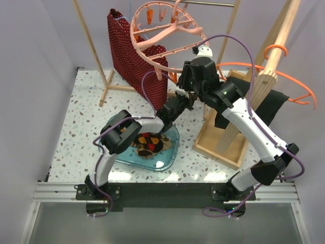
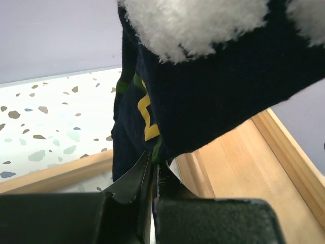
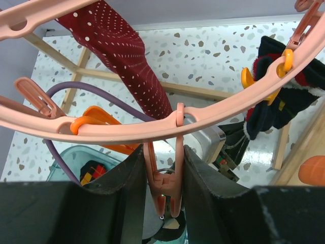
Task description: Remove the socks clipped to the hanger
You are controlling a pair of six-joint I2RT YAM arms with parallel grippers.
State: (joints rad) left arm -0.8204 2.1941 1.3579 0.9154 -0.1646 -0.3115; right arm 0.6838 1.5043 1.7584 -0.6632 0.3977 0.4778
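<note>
Left arm (image 1: 148, 121): jaws pinched shut on the bottom hem of a navy sock (image 2: 228, 91) hanging just below the hanger (image 1: 172, 31), prob. to tug it down once freed. Right arm (image 1: 244, 119): jaws narrow, clasped round a pink peg (image 3: 165, 188) under the hanger's ring, likely squeezing it open. The navy sock (image 3: 274, 107) hangs from an orange peg (image 3: 261, 84) on the same ring. Loose socks (image 1: 150, 144) lie in a blue tub (image 1: 165, 162) on the worktop, well below the hanger.
</note>
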